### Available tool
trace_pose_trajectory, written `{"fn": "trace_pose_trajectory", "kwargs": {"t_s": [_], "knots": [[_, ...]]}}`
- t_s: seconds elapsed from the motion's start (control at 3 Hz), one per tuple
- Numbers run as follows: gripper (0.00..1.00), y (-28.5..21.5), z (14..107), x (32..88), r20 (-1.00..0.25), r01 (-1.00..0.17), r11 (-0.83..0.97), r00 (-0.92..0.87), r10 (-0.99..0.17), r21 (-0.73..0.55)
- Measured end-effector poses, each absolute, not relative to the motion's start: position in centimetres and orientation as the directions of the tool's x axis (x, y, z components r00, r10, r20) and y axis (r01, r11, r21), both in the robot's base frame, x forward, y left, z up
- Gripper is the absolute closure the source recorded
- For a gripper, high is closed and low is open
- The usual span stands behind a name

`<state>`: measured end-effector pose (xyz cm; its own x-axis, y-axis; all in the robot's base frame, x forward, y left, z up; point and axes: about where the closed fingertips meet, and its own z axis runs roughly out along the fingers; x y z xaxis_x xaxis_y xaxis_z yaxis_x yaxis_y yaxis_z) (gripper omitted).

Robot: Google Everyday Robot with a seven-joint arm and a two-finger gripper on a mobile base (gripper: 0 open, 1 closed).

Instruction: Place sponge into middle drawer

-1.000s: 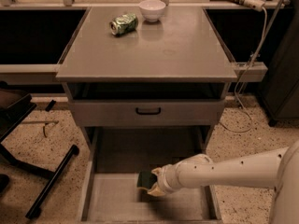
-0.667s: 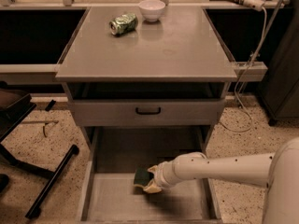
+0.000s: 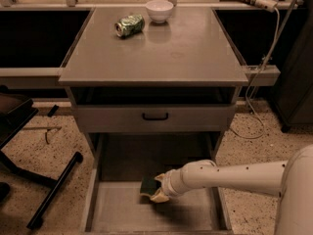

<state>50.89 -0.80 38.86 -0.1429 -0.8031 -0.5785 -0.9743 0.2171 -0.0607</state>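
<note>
Warm, dim light from above puts a soft sheen on the flat grey cabinet top (image 3: 161,53). Deep shadow fills the recess (image 3: 151,95) beneath. Low in the shaded wide grey metal drawer (image 3: 122,214), the gripper (image 3: 155,189) releases the dark green sponge (image 3: 147,185), shadow pooling beside it.

One sponge (image 3: 148,185), one gripper (image 3: 157,190) releasing it at lower centre, one middle drawer (image 3: 117,212), one can (image 3: 129,25), one bowl (image 3: 159,10).

green sponge (image 3: 147,185), cream jaws in grey drawer (image 3: 117,212)
</note>
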Motion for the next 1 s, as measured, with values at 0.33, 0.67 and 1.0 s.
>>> {"fn": "trace_pose_trajectory", "kwargs": {"t_s": [0.33,0.67,1.0], "knots": [[0.58,-0.80,38.86,50.89,-0.578,-0.974,0.217,-0.143,-0.803,-0.061],[0.36,-0.80,38.86,50.89,-0.578,-0.974,0.217,-0.143,-0.803,-0.061],[0.12,-0.79,38.86,50.89,-0.578,-0.974,0.217,-0.143,-0.803,-0.061]]}}
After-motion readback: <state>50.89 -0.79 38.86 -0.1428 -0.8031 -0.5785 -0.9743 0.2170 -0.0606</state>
